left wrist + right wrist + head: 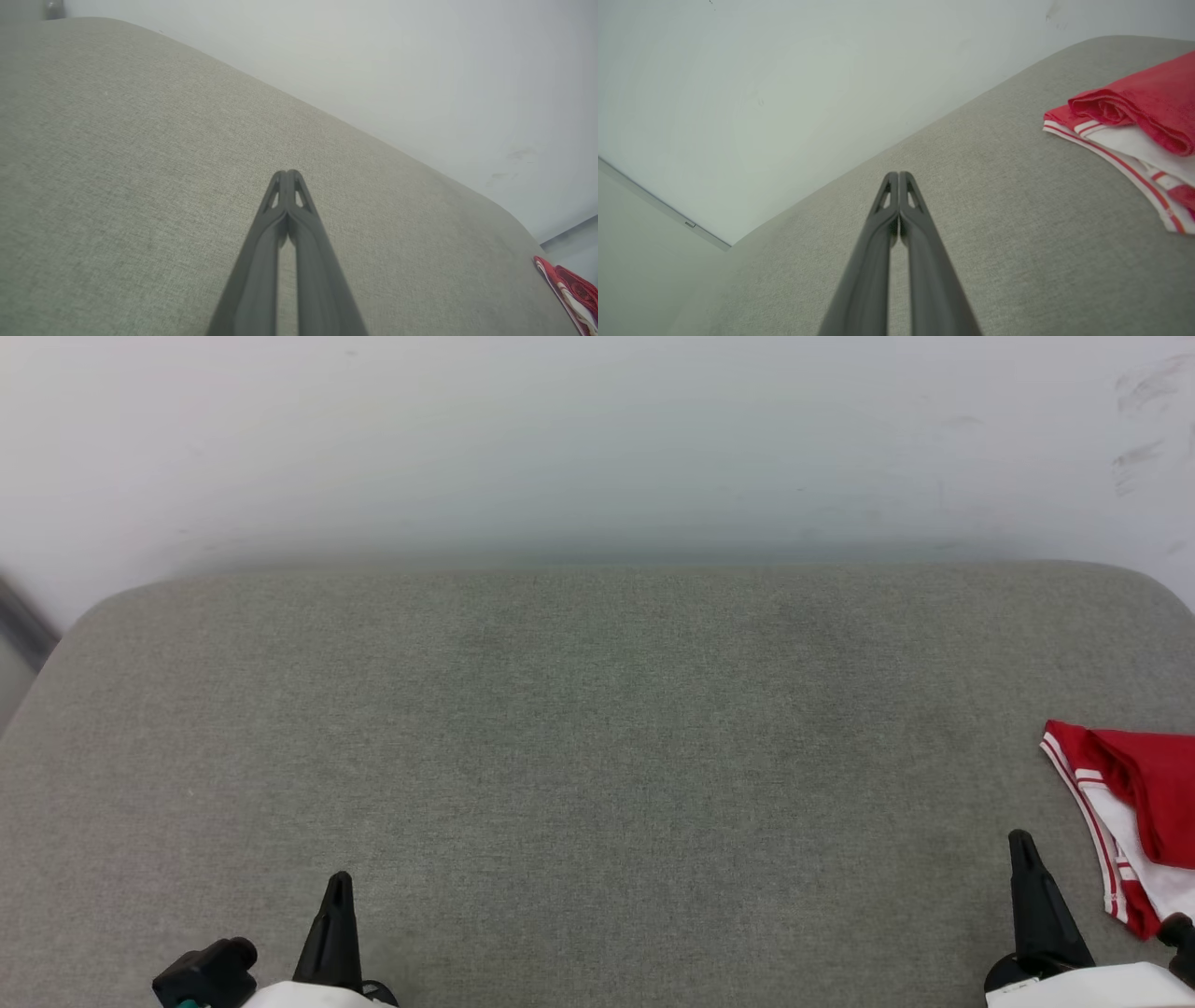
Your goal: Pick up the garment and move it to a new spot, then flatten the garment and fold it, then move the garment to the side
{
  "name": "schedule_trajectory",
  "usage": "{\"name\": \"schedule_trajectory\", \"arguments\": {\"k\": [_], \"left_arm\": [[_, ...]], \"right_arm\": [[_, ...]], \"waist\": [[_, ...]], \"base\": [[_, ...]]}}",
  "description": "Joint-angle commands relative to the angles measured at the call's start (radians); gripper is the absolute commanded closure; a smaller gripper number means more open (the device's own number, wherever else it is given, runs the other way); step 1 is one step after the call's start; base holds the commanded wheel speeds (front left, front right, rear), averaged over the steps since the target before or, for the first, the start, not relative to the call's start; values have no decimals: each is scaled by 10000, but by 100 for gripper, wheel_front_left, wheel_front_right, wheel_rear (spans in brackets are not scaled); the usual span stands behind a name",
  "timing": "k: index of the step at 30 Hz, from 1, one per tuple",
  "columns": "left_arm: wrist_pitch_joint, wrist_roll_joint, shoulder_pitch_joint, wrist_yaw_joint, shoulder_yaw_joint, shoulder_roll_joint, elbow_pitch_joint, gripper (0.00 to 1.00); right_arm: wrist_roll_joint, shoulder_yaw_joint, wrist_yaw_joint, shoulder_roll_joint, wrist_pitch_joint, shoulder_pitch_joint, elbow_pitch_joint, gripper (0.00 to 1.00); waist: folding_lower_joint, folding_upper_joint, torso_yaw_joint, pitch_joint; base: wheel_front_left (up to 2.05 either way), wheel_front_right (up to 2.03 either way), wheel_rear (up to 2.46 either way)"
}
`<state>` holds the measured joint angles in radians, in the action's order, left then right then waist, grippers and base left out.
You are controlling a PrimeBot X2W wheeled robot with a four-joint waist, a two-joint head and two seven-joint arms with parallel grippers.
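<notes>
The garment [1134, 803] lies bunched in loose layers just to the right of our right gripper [1022, 845] and a little ahead of its tip. A rolled red fold sits on top, with a white sleeve and striped trim spread beneath it. Part of it runs past the head view's edge, so we cannot tell how much cloth lies out there. Nor can we tell how close it sits to the rim of the grey cushion [597, 756].

Our right gripper has its two fingers pressed together with nothing between them, and it hangs apart from the cloth. Our left gripper [338, 887] is likewise closed and empty. It is well apart from the garment, which lies far off to its right.

We judge the first risk to be a sideways reach with the fingers closed. That would only push the bundle, and a push to the right could slide it toward the cushion's rim and off it. A second risk is a shallow pinch. If we catch only the rolled red fold, the lower layers will trail, drag on the woven cover and twist. That would leave a tangle that is hard to flatten. A third risk is the left arm. It must cross in front of the right to help, and the two could foul each other.
</notes>
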<state>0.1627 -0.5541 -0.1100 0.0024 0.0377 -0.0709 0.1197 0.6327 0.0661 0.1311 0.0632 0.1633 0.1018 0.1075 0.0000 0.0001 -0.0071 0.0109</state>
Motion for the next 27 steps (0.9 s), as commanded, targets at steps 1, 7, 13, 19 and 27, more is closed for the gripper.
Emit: {"name": "schedule_trajectory", "arguments": {"k": [1, 7, 13, 19, 27], "left_arm": [[-55, -406, 304, -71, -50, -78, -70, 100], [-258, -1397, 486, -194, -127, -96, 42, 100], [-448, -2319, 647, -301, -206, -109, 143, 100], [-636, -3183, 794, -406, -287, -119, 242, 100], [-881, -4246, 986, -542, -385, -126, 372, 100]], "right_arm": [[382, -9, 0, 109, -74, -288, -59, 100], [1300, -19, 0, 131, -278, -460, 64, 100], [2149, -23, -1, 148, -479, -619, 184, 100], [2950, -22, -1, 161, -666, -776, 295, 100], [3933, -13, -1, 169, -909, -966, 434, 100]], "waist": [[0, -1, 1, -2], [0, -1, 6, -11], [0, -1, 10, -19], [0, -1, 14, -28], [0, -1, 20, -40]], "base": [[0, 0, 0], [0, 0, 0], [0, 0, 0], [0, 0, 0], [0, 0, 0]]}}
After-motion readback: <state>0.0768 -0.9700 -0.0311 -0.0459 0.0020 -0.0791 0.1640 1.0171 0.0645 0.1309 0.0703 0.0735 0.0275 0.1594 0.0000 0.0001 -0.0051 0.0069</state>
